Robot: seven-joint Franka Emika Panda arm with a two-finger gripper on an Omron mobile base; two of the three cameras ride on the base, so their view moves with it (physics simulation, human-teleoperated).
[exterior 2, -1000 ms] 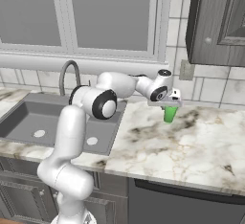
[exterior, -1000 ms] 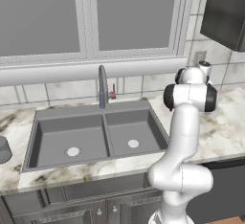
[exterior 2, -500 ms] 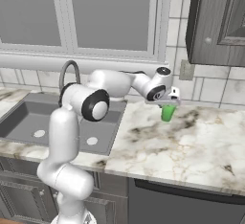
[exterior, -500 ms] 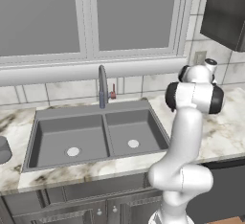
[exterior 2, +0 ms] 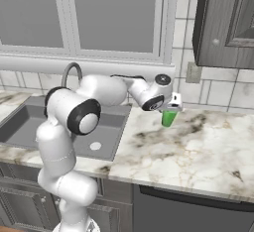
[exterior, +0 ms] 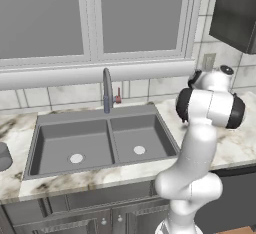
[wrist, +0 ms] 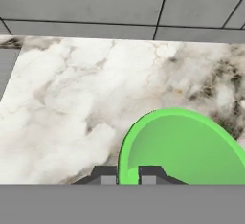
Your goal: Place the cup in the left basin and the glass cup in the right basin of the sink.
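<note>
Jaws straddled the cup (wrist: 184,149) rim, one finger inside, one outside; they pinched it. Gripper (exterior 2: 170,108) held the cup above the counter (exterior 2: 198,146), right of the sink (exterior: 102,140). Judgement: keep a firm pinch on the thin rim, carry it to the sink. Cup looked smooth, tapered, opaque green; counter was veined marble.

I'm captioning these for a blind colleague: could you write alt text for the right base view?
The white arm's end effector reaches over a marble counter, its fingers at the rim of a small bright green tapered cup held tilted above the surface. Left of it lies a dark grey sink with a curved grey faucet, below a window and a tiled wall.
</note>
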